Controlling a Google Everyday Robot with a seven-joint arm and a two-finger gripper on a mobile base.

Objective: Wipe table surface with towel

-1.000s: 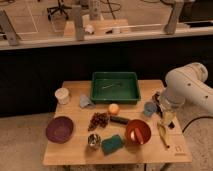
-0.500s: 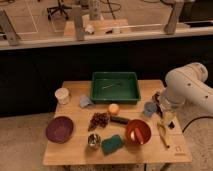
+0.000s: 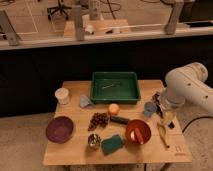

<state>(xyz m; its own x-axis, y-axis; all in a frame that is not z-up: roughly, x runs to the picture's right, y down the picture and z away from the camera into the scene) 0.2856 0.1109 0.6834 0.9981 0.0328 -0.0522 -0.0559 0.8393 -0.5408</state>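
Observation:
A small crumpled grey-blue towel (image 3: 86, 102) lies on the wooden table (image 3: 75, 150), left of centre, between the white cup and the green tray. My white arm (image 3: 187, 90) reaches in from the right. The dark gripper (image 3: 161, 104) hangs over the table's right edge, next to a blue cup (image 3: 149, 108). It is far from the towel and holds nothing that I can see.
A green tray (image 3: 115, 86) stands at the back. Also on the table are a white cup (image 3: 62, 95), a purple bowl (image 3: 60, 129), grapes (image 3: 98, 120), an orange (image 3: 114, 108), a red bowl (image 3: 138, 132), a teal sponge (image 3: 113, 143), a can (image 3: 93, 141) and a banana (image 3: 163, 134).

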